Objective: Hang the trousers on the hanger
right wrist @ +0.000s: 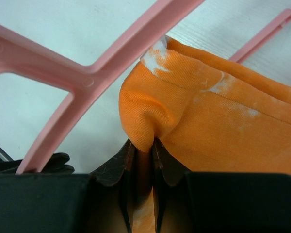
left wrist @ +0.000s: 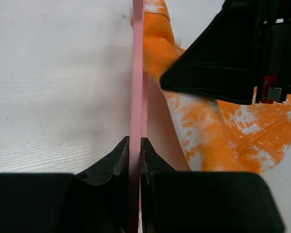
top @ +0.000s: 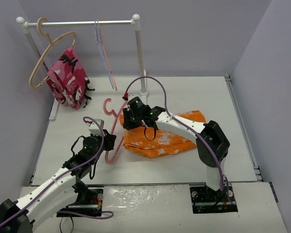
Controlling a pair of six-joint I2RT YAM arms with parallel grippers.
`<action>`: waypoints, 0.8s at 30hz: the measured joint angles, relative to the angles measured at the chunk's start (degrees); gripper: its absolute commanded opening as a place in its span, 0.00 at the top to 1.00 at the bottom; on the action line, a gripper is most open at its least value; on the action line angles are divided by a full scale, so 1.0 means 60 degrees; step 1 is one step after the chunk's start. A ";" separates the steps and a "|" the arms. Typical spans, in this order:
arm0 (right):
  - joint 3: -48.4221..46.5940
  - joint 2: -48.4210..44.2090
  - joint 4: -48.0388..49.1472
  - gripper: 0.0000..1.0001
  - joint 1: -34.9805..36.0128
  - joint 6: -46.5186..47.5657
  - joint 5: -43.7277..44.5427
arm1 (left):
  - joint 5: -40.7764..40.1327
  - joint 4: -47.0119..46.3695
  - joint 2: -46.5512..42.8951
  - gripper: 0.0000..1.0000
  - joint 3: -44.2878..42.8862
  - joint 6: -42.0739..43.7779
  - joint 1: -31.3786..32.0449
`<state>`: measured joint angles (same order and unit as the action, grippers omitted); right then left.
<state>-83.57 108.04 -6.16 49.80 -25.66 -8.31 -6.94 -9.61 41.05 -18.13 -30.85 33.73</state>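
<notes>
Trousers [top: 170, 140] lay in a limp orange heap on the worktop [top: 199, 94] just right of the hanger [right wrist: 82, 85]. As soft, light cloth they seemed likely to sag and slip off smooth plastic, so a folded edge looked the best hold, like the bunched fold the right claw [right wrist: 143, 145] pinched tight beside the hanger's crossbars, while the left claw [left wrist: 135, 145] was clamped on the hanger's stiff, thin edge. Waistband and leg ends were lost in the folds, and whether any cloth had passed through the hanger could not be told.
</notes>
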 measured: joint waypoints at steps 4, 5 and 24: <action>0.0001 0.0099 0.0536 1.00 -0.0144 -0.0158 -0.0255 | 0.0060 -0.0017 -0.0149 1.00 0.0000 -0.0001 0.0067; 0.0003 0.0103 0.0644 1.00 -0.0175 -0.0204 -0.0283 | 0.0062 -0.0017 -0.0199 1.00 0.0000 -0.0003 0.0078; 0.1898 0.0104 0.4284 0.69 -0.0553 -0.1749 -0.0253 | 0.0057 -0.0010 -0.0298 1.00 0.0004 -0.0445 0.0384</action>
<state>-72.18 108.66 19.54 46.49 -36.15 -9.83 -6.60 -9.67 39.27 -18.10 -33.52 36.03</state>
